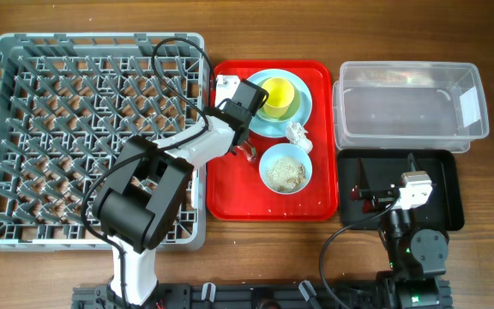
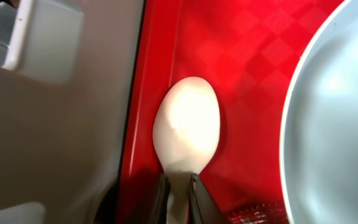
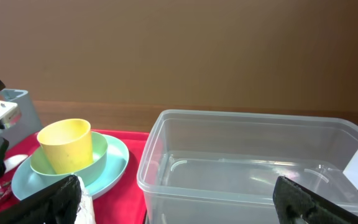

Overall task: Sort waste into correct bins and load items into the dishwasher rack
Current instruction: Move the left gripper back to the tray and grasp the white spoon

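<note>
The large grey plastic peg-grid dishwasher rack (image 1: pixel 84 40) is seen at nine o'clock of the red rectangular tray (image 1: pixel 230 189). No dish can be made out among its pegs.

At the tray's eleven o'clock corner, the left gripper (image 2: pixel 180 186) is clamped on the white plastic spoon (image 2: pixel 187 124). The spoon is pinched at the narrow neck just below its bowl, which points to twelve o'clock in the wrist view. Whether it has been raised off the tray cannot be told.

The spoon is judged light, thin and fairly stiff, with a smooth surface that may slip or pivot between the fingers. A hold across the flat handle close to the neck, as here, is thought the steadiest.

At three o'clock of the spoon, the light blue round plate (image 1: pixel 303 112) is found. The small yellow cup (image 1: pixel 279 93) stands on it inside a pale bowl.

Further right, the clear rectangular plastic tub (image 1: pixel 478 103) sits at twelve o'clock of the shallow black rectangular tray (image 1: pixel 448 184). Over that tray the right gripper (image 1: pixel 369 196) is held spread wide, with nothing in it.
</note>
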### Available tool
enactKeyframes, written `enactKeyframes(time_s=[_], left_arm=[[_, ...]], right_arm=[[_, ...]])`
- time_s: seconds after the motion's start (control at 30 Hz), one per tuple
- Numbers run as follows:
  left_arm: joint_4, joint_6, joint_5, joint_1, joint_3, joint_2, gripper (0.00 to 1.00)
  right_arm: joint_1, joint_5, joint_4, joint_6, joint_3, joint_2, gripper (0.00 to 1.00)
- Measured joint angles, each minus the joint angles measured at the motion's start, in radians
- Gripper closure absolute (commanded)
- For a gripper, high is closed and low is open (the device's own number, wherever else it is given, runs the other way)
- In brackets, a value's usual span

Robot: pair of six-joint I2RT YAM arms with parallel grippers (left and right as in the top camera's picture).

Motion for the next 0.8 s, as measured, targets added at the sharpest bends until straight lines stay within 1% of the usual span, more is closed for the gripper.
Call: enactKeyframes(time_s=[0.17, 0.43, 0.6, 0.73, 0.8], left_arm=[[-0.013, 0.000, 0.026, 0.003, 0.003, 0.000, 0.87], [-0.074, 0.000, 0.120, 0.004, 0.022, -0.005, 0.87], [-0.171, -0.008, 0.132, -0.043, 0.031, -0.019, 0.87], [-0.274, -0.049, 0.134, -0.095, 0.040, -0.028, 0.86], [-0.341, -0.083, 0.135, -0.119, 0.043, -0.035, 0.84]], right_arm=[[0.000, 0.000, 0.000, 0.000, 0.000, 0.000, 0.00], [0.000, 0.000, 0.000, 0.000, 0.000, 0.000, 0.00], [0.000, 0.000, 0.000, 0.000, 0.000, 0.000, 0.00], [0.000, 0.000, 0.000, 0.000, 0.000, 0.000, 0.00], [0.000, 0.000, 0.000, 0.000, 0.000, 0.000, 0.00]])
